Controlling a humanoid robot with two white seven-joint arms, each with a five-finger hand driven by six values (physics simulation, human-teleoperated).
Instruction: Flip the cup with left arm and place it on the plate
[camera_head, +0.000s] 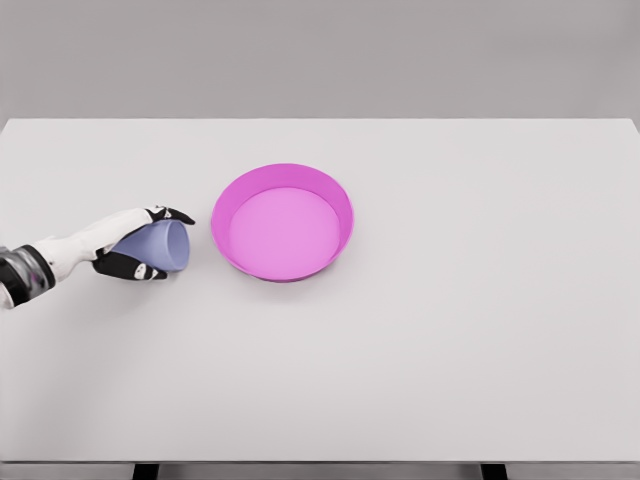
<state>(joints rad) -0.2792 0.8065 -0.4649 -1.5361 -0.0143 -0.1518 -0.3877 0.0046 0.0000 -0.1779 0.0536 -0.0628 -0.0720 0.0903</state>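
Left hand (128, 245) holding blue cup (160, 245), fingers wrapped around it. Cup tipped sideways, mouth toward pink plate (335, 200) nearby. Both on white desk (480, 320).

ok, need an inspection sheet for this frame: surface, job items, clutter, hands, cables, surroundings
Surface: white table, flat and evenly lit.
Cup: lavender cup tilted on its side, mouth facing the plate, left of it and apart.
Plate: magenta plate with raised rim, nothing in it.
Clutter: nothing seen.
Hands: left hand wrapped around the cup, fingers above and below; right hand not in view.
Cables: nothing seen.
Surroundings: plain grey wall behind; dark table legs at the bottom edge.
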